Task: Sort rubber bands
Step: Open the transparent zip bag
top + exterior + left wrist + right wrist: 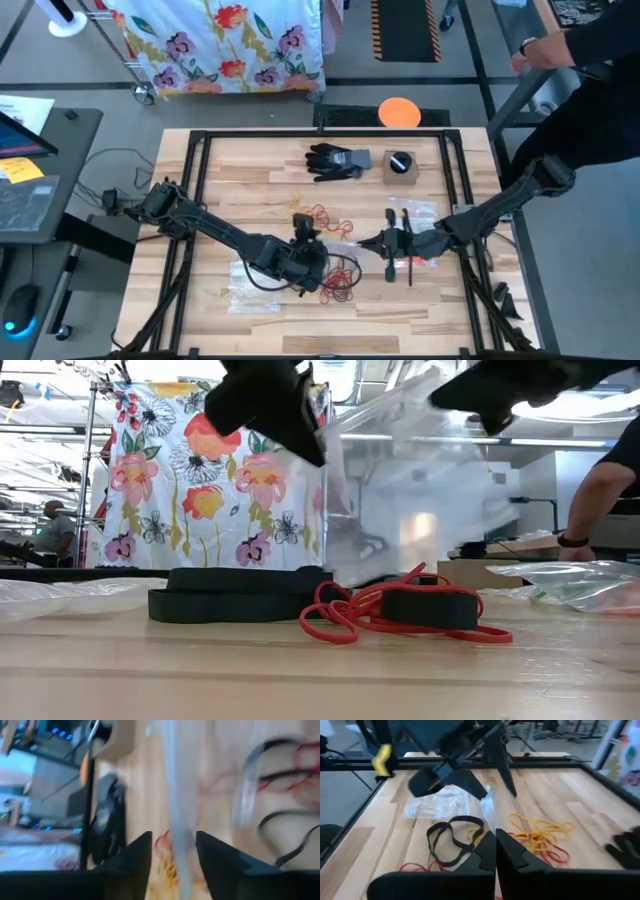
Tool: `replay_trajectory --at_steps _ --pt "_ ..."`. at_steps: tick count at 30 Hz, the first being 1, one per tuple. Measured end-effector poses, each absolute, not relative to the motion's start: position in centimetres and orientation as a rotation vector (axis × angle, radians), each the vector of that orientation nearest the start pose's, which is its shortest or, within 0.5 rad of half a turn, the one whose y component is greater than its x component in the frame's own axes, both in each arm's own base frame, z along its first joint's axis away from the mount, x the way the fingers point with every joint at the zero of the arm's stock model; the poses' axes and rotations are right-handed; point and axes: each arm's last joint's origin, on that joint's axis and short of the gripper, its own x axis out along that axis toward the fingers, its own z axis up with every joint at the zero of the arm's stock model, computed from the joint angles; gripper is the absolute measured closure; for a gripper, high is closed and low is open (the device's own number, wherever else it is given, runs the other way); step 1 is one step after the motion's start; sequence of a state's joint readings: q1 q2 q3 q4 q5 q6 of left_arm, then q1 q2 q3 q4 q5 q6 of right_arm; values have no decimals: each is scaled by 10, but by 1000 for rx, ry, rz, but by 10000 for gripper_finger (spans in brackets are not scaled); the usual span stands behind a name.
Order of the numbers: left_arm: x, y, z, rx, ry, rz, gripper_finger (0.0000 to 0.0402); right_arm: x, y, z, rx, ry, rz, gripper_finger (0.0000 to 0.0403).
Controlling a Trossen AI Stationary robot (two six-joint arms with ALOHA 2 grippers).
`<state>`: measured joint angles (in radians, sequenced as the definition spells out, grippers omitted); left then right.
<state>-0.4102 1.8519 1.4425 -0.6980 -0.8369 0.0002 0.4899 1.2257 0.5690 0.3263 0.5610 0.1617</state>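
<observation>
- Centrally, near the middle of the pale wood-plank tabletop [250, 170], both dark arms meet over a scatter of thin elastic loops.
- Left gripper [172, 857]: its 2 blunt black fingers stand narrowly apart, with a thin edge of clear plastic bag [172, 795] running between them; contact cannot be told.
- Right gripper [495, 847]: its 2 angular fingers are pressed together, pinching that same crinkly clear film.
- Rubber bands: red loops [350, 615] lie tangled flat toward the front edge, with flat black bands [451, 837] beside them and thin yellow ones [540, 832] toward the middle.
- Black glove [335, 160], limp and textured, lies near the back edge, beside a small square wooden box [400, 166].
- Other flat clear bags [250, 290] lie toward the front left corner.
</observation>
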Motion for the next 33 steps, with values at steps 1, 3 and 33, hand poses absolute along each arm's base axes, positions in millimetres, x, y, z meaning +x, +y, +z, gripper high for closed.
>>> replay_trajectory --at_steps 1,3,33 --pt "355 -131 236 658 925 393 235 221 105 222 -9 284 -101 402" --pt "350 -130 233 665 966 409 215 212 110 227 -13 281 -108 402" --pt "129 -82 202 -167 40 729 196 168 90 207 51 159 -128 403"
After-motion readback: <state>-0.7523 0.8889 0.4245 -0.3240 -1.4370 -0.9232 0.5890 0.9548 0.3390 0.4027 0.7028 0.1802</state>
